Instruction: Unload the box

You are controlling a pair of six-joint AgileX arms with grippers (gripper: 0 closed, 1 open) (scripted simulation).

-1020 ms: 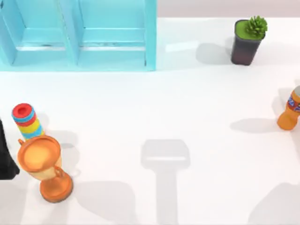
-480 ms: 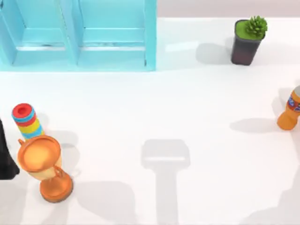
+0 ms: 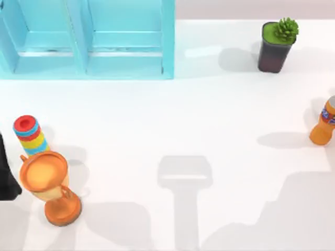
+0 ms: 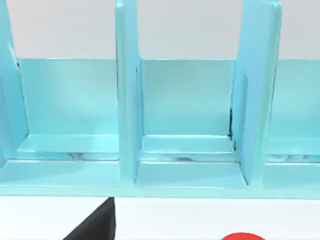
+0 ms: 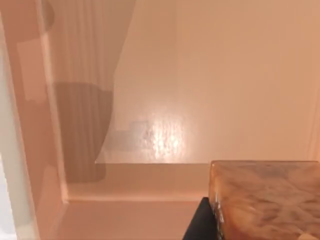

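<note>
The right wrist view looks into a tan box (image 5: pixel 165 75), with its inner walls and floor lit from one side. A brown, glossy block-shaped thing (image 5: pixel 265 200) lies inside it. A dark part of my right gripper (image 5: pixel 201 222) sits right against the block; whether it grips the block cannot be seen. My left arm (image 3: pixel 6 175) is parked at the table's left edge, and its wrist view faces the blue shelf (image 4: pixel 190 150).
A blue shelf unit (image 3: pixel 89 39) stands at the back left. A potted plant (image 3: pixel 277 44) is at the back right and an orange bottle (image 3: pixel 323 128) at the right edge. At the front left stand a striped stack of cups (image 3: pixel 30 136) and an orange trophy (image 3: pixel 49 185).
The large shadow at the table's front right has spread leftward across the front. Nothing on the table has moved, and the left arm is still.
</note>
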